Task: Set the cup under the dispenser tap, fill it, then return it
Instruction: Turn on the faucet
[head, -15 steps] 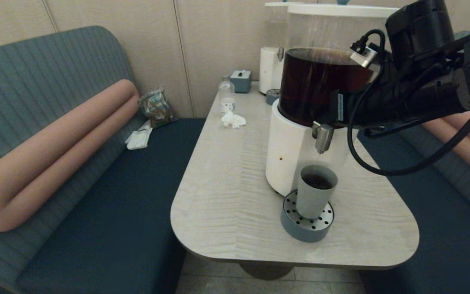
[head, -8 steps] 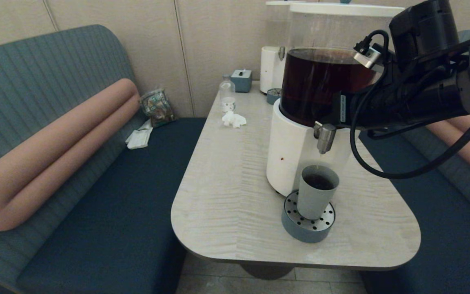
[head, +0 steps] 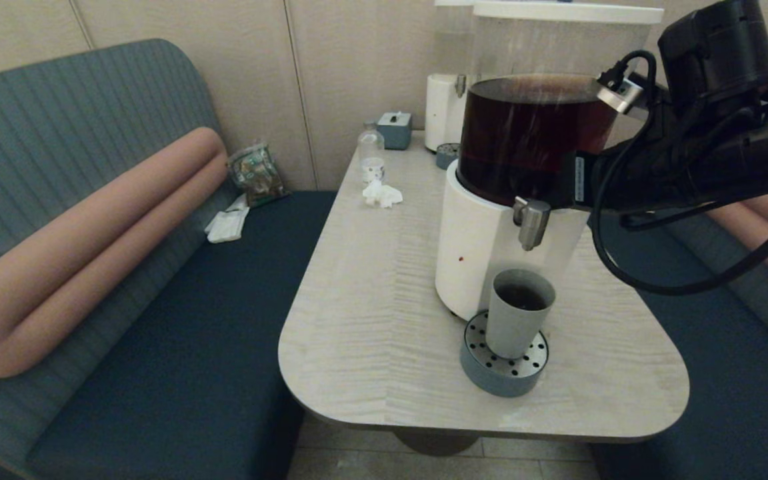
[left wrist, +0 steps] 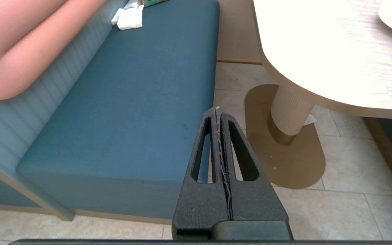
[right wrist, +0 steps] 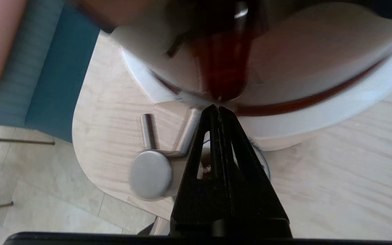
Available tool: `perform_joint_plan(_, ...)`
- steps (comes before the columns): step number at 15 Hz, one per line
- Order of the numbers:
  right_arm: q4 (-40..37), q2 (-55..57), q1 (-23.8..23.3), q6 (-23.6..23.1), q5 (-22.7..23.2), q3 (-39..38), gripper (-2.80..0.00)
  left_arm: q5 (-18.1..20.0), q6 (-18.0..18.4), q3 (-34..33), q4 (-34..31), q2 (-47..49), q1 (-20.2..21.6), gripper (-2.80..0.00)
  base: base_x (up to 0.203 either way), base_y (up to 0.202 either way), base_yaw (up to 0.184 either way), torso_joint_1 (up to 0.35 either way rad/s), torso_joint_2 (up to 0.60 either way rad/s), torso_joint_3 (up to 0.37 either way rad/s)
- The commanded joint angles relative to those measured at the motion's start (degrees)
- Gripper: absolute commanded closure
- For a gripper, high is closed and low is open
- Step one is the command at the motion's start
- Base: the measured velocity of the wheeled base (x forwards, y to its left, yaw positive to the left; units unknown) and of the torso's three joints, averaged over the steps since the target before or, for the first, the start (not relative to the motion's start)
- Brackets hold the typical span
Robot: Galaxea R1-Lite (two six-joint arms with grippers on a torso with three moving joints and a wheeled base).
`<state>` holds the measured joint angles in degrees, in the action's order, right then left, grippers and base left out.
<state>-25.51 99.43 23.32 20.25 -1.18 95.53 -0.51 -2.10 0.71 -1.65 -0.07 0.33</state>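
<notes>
The grey-green cup stands upright on the round perforated drip tray, right under the steel dispenser tap; dark liquid shows inside it. The tap sticks out of the dispenser's white base, below the dark-brown tank. My right gripper is shut and empty, its tip close to the tank wall, beside and above the tap. In the right wrist view the fingers hide most of the cup. My left gripper is held nearly level, shut and empty, higher than the bench seat and tabletop.
A paler dispenser stands at the back of the table, with a small bottle, a crumpled tissue and a grey box. Blue benches flank the table; my right arm reaches in over the right one.
My right arm has drawn back to the right and slightly up, away from the tap. The cup has stayed on the tray.
</notes>
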Motion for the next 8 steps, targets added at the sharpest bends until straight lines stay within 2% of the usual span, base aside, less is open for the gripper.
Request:
perform_joint_plan(1,0.11,-2.18,-0.54,0.07,0.04,-1.16,0.00,-0.02,-0.01,0.00,-0.02,0.07,0.02,0.00,0.000,0.000,0.000,0.000,0.00,0.000)
perform_joint_plan(5,0.26,-6.13,-1.45,0.13,-0.02,-4.81,0.00,-0.02,-0.01,0.00,-0.02,0.07,0.02,0.00,0.000,0.000,0.000,0.000,0.00,0.000)
perform_joint_plan(8,0.31,-12.28,-2.10,0.06,-0.15,-10.38,0.00,-0.02,-0.01,0.00,-0.02,0.07,0.02,0.00,0.000,0.000,0.000,0.000,0.00,0.000)
